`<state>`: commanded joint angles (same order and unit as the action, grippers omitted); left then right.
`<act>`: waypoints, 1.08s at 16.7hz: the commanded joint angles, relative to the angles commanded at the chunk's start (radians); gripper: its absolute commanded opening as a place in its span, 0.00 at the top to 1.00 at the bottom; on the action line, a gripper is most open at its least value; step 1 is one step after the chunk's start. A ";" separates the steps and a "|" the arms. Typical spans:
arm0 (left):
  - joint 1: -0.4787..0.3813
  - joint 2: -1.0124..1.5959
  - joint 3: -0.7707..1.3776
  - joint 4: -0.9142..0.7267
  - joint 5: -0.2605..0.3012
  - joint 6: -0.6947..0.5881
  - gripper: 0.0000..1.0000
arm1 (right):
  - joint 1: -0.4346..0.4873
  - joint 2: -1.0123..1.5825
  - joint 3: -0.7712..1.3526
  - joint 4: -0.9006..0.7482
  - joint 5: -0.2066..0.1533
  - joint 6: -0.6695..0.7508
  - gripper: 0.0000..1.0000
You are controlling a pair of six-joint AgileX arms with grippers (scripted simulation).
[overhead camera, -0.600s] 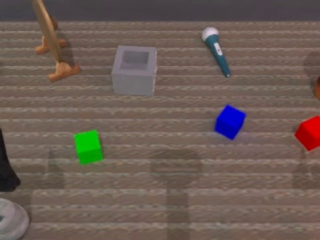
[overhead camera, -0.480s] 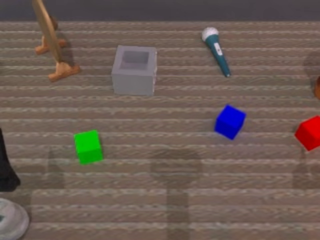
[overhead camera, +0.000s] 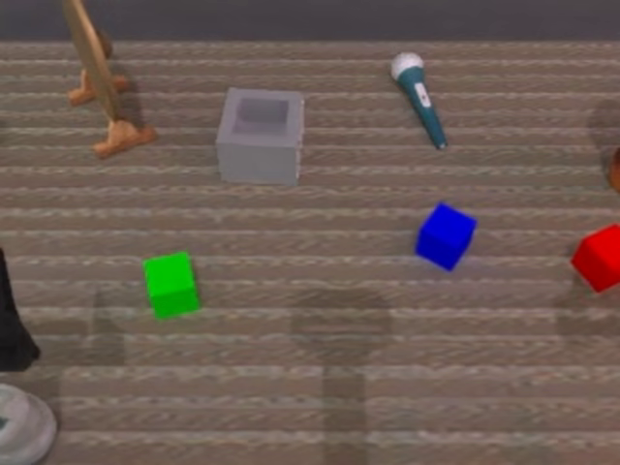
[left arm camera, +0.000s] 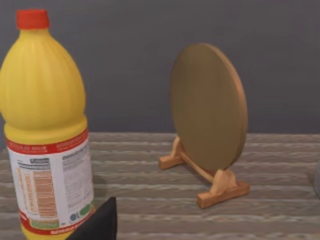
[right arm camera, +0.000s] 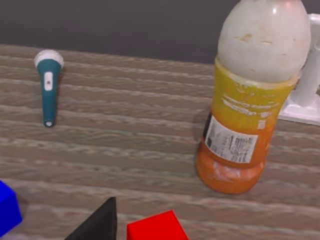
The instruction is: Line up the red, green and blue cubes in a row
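Red, green and blue cubes are lying scattered; no row begun.
You are sitting at the approach step: green cube (overhead camera: pixel 171 284) left of blue cube (overhead camera: pixel 446 235), red cube (overhead camera: pixel 600 257) right of it. Neither gripper is holding anything.

A wooden table (overhead camera: pixel 320 407) with pale and brown plank stripes running side to side fills nearly the whole top view, meeting a plain dark grey wall (overhead camera: pixel 310 17) along its twelve o'clock edge, while soft shadows fall on the boards toward six o'clock.
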<state>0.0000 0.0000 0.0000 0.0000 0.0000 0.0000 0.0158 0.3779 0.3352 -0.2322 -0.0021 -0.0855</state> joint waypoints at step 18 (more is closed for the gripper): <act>0.000 0.000 0.000 0.000 0.000 0.000 0.00 | 0.046 1.575 1.152 -0.836 0.004 -0.301 0.00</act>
<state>0.0000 0.0000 0.0000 0.0000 0.0000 0.0000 0.0615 1.9533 1.4870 -1.0683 0.0016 -0.3869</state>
